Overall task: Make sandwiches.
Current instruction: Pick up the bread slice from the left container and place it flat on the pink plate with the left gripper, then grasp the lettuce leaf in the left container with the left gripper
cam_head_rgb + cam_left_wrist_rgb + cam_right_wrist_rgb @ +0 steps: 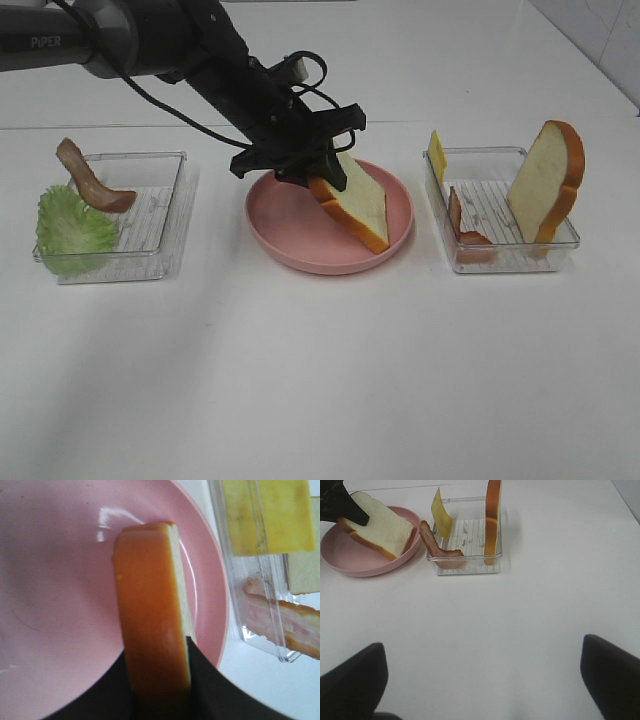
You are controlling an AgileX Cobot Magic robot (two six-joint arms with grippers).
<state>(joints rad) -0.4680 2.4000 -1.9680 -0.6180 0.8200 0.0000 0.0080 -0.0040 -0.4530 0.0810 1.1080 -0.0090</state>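
Note:
My left gripper (318, 165) reaches across to the pink plate (300, 250) and is shut on a white bread slice (355, 205) with orange-brown crust. The slice is tilted, its lower edge down in the plate. In the left wrist view the crust (150, 615) runs between the dark fingers (210, 690) over the plate (60, 580). A second bread slice (548, 180) stands upright in the right tray (500, 262), with a yellow cheese slice (437, 155) and a bacon strip (462, 228). Lettuce (75, 230) and another bacon strip (90, 180) are in the left tray (160, 215). My right gripper (482, 680) is open and empty.
The right wrist view shows the right tray (470, 565) and the plate (350, 562) ahead of the right gripper, across white tabletop. The left arm's cable loops above the plate's back rim (310, 70). A plain pale strip shows at the far right.

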